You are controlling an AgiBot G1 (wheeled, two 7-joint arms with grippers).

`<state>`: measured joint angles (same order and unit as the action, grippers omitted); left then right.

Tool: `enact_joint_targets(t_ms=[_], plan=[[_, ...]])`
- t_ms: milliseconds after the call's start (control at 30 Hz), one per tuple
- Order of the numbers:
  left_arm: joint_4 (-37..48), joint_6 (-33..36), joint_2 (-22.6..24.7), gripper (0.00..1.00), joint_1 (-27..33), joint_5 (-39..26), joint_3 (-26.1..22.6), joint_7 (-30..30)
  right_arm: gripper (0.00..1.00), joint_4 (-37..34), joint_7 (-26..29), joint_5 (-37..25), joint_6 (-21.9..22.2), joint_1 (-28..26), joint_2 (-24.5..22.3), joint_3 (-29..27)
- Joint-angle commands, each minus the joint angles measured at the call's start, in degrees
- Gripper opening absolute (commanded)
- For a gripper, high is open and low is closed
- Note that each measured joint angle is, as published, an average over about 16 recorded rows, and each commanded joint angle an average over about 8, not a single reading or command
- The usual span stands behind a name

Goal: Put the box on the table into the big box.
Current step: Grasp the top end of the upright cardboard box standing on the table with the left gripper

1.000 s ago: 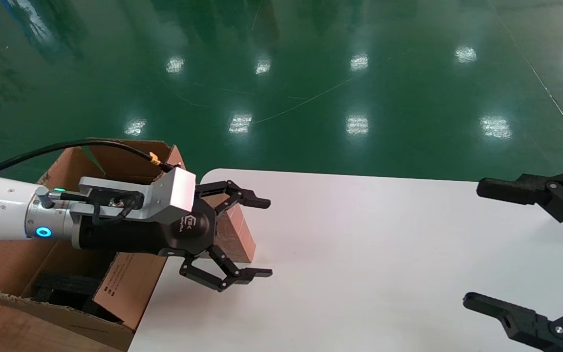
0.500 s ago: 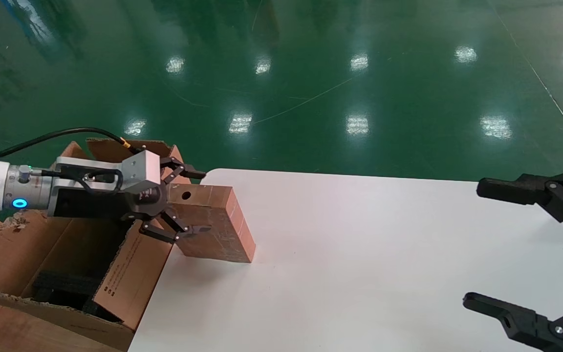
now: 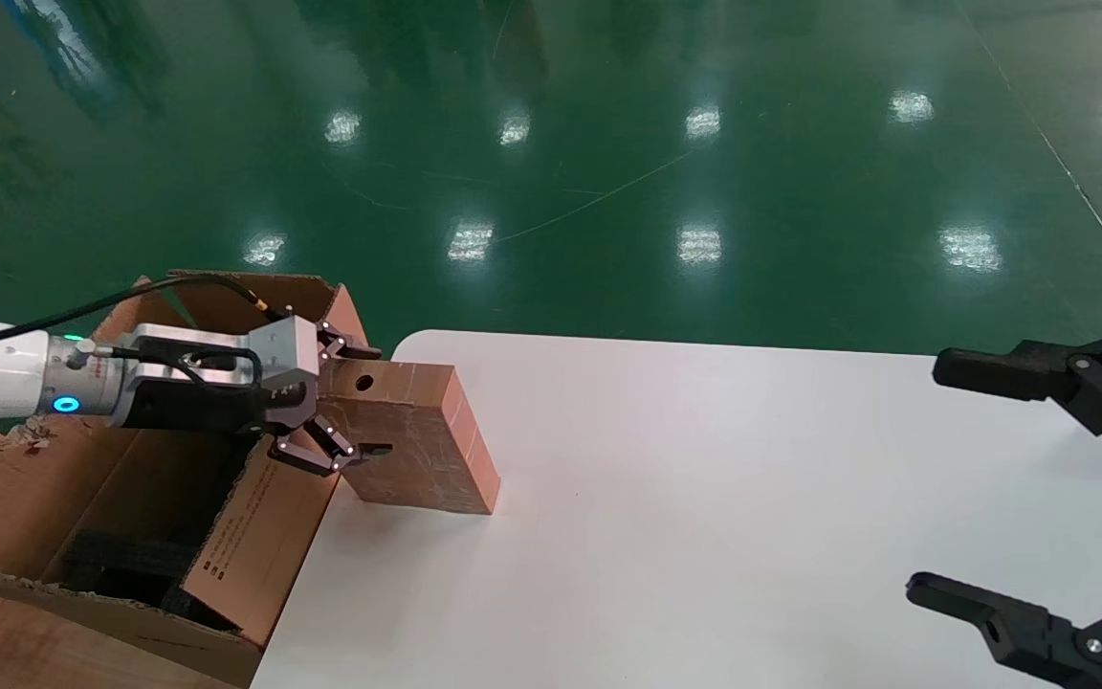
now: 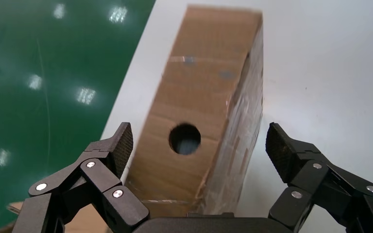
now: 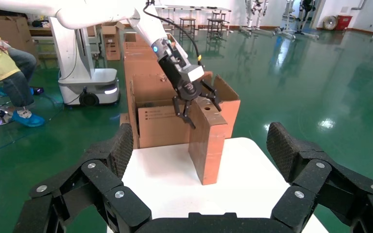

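The box (image 3: 417, 445) stands on a narrow edge near the rounded far-left corner of the table (image 3: 704, 498), its side with the round hole (image 4: 184, 139) turned up and toward the left arm. My left gripper (image 3: 371, 401) is open and straddles that holed end, one pad on each broad face with a narrow gap on both sides. In the left wrist view the box (image 4: 209, 87) fills the space between the fingers (image 4: 122, 145). The big box (image 3: 254, 536) stands open just left of the table, black foam (image 3: 121, 560) inside. My right gripper (image 3: 938, 478) is parked open at the table's right.
A printed flap of the big box leans against the table's left edge, right under the left gripper. Green floor surrounds the table. In the right wrist view, stacked cartons (image 5: 136, 53), a robot base (image 5: 90, 90) and a seated person (image 5: 5, 63) are far behind.
My left gripper has pulled back from above the table toward the big box, dropped to the box's holed end and kept its fingers wide open around it. The box and right arm stayed put.
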<state>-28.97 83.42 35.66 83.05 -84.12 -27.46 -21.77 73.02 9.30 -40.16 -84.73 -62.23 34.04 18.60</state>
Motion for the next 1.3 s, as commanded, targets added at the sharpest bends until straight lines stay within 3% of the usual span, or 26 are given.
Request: enact_joint_targets(t_ms=[33, 67, 267, 300, 333, 1300], plan=[[1.56, -0.37, 0.46, 0.98, 0.27, -0.5, -0.24, -0.98, 1.0, 0.0, 0.0, 0.0, 0.0, 0.0, 0.0, 0.0], [2.06, -0.25, 0.57, 0.91, 0.44, -0.55, -0.28, -1.28, 0.93, 0.0, 0.0, 0.0, 0.0, 0.0, 0.0, 0.0], [4.1, 0.83, 0.82, 0.16, 1.63, -0.65, -0.39, -2.47, 0.18, 0.0, -0.01, 0.01, 0.01, 0.0, -0.01, 0.01], [4.35, 0.97, 0.84, 0.06, 1.8, -0.67, -0.4, -2.61, 0.06, 0.0, -0.01, 0.01, 0.01, 0.0, -0.01, 0.02], [4.59, 1.09, 0.86, 0.01, 1.98, -0.69, -0.42, -2.76, 0.0, 0.0, -0.01, 0.01, 0.01, 0.0, -0.01, 0.02], [11.53, 3.13, 1.12, 0.0, 6.14, -0.54, -0.18, -5.33, 0.0, 0.0, -0.03, 0.04, 0.03, -0.01, -0.02, 0.06]])
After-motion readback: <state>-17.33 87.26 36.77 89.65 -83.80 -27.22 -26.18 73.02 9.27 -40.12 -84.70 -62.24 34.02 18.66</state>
